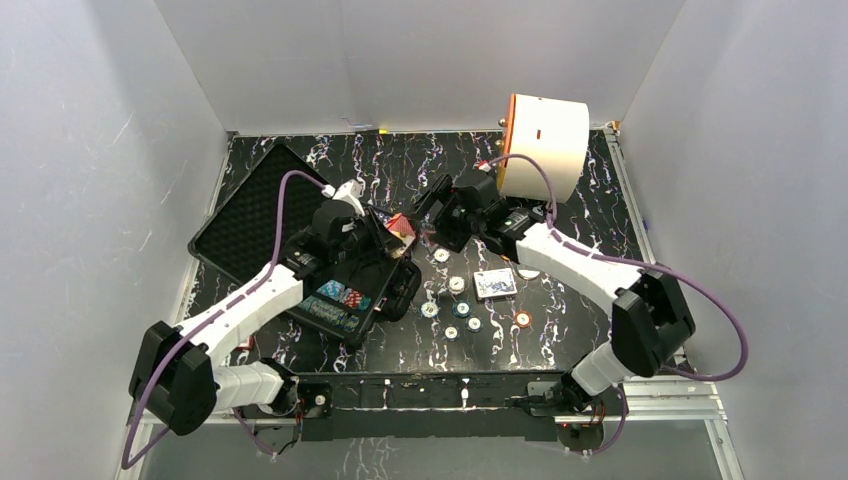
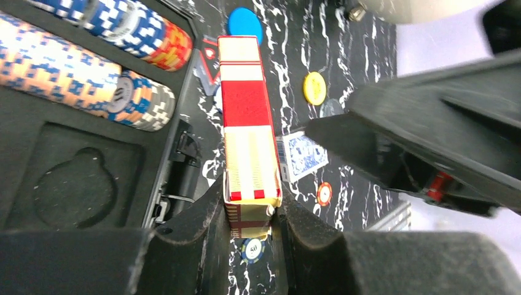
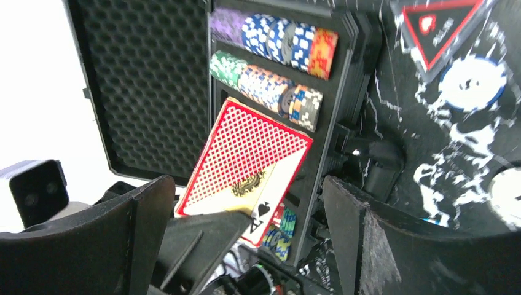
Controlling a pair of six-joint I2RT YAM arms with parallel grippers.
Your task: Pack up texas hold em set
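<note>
**Texas hold 'em set, part packed.**

- Red card deck (image 2: 249,123): clamped on edge between the left gripper's (image 1: 386,236) fingers, just off the right rim of the case (image 1: 372,322). One face shows an "A" with a spade.
- Case: black, open, foam-lined lid (image 1: 250,215) laid back to its left. Four chip rows (image 3: 276,67) are seated in the base, and a round recess (image 2: 74,187) shows in the foam.
- Blue card deck (image 1: 495,284): flat on the table, right of the case.
- Loose chips (image 1: 457,284): scattered right of the case; one under the red deck reads "50".
- Red triangle marker (image 3: 439,27): right of the case, writing illegible.
- Left arm: stretched forward over the case base.
- Right gripper (image 1: 438,212): jaws wide, holding nothing, facing the case just beside the red deck. Its arm reaches in from the right, elbow out.
</note>
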